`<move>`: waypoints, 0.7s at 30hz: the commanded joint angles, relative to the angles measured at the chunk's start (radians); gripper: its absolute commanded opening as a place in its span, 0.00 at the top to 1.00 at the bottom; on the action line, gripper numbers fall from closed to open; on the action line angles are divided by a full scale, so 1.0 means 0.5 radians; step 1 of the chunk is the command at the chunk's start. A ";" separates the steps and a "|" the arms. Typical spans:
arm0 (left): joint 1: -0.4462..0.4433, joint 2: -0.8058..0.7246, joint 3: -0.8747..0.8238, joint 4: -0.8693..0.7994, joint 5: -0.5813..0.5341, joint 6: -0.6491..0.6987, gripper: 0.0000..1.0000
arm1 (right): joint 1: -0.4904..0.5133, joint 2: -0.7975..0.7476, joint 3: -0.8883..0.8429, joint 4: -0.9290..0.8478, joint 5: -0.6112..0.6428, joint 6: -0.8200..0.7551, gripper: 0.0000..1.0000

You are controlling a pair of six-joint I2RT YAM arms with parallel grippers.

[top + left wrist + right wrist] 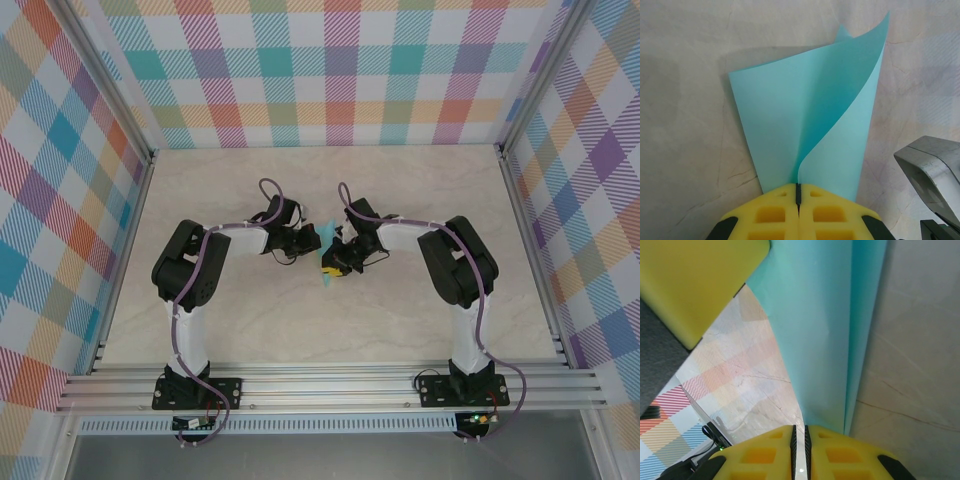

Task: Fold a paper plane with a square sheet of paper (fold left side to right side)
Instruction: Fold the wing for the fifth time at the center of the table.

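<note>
The square sheet of paper [805,125], mid-frame, is clamped by the fully closed left gripper [798,200] so one side curls over. The right gripper [800,440] is nearly closed beside it; any hold cannot be told.

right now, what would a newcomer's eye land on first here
First the turquoise-blue sheet of paper, one flap curling over above the marbled table, pinched in the shut left gripper. Then the left arm and right arm bending inward to meet at mid-table, the right gripper nearly closed at the sheet's edge. Loud plaid walls surround it all.
</note>
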 commanded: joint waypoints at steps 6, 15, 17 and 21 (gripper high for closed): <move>0.027 0.102 0.003 -0.164 -0.181 -0.007 1.00 | 0.030 0.107 0.054 -0.269 -0.029 -0.073 0.86; 0.029 0.116 0.007 -0.164 -0.187 -0.007 1.00 | 0.052 0.103 0.044 -0.391 -0.024 -0.129 0.86; 0.027 0.114 0.007 -0.166 -0.187 -0.008 1.00 | 0.059 0.103 0.044 -0.411 -0.029 -0.138 0.86; 0.029 0.115 0.008 -0.169 -0.190 -0.007 1.00 | 0.078 0.112 0.038 -0.430 -0.045 -0.148 0.86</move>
